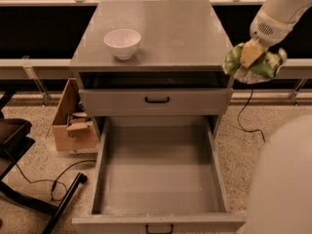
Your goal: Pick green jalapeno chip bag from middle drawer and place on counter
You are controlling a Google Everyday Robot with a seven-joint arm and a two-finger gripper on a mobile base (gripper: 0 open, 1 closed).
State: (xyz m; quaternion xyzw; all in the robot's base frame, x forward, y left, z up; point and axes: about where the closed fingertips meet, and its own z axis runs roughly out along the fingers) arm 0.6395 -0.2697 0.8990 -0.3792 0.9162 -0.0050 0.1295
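Floor: a speckled beige terrazzo floor [44,165] is spreading under everything, taking a warm, dim light.
Back wall: a dark recessed band [39,33] is running behind, with a pale horizontal ledge [34,68] crossing it and a slanted metal bracket [35,81] propping it.
Left side: an open brown cardboard box [63,126] is sitting just beside the grey cabinet [195,101]. A black metal chair base [29,199] is standing near it, and a thin black cable [53,182] is looping over the floor.
Right side: another black cable [246,116] is trailing down.
Gripper: the gripper [251,55] is hanging just off the cabinet's right edge, clamping the green jalapeno chip bag [265,68].
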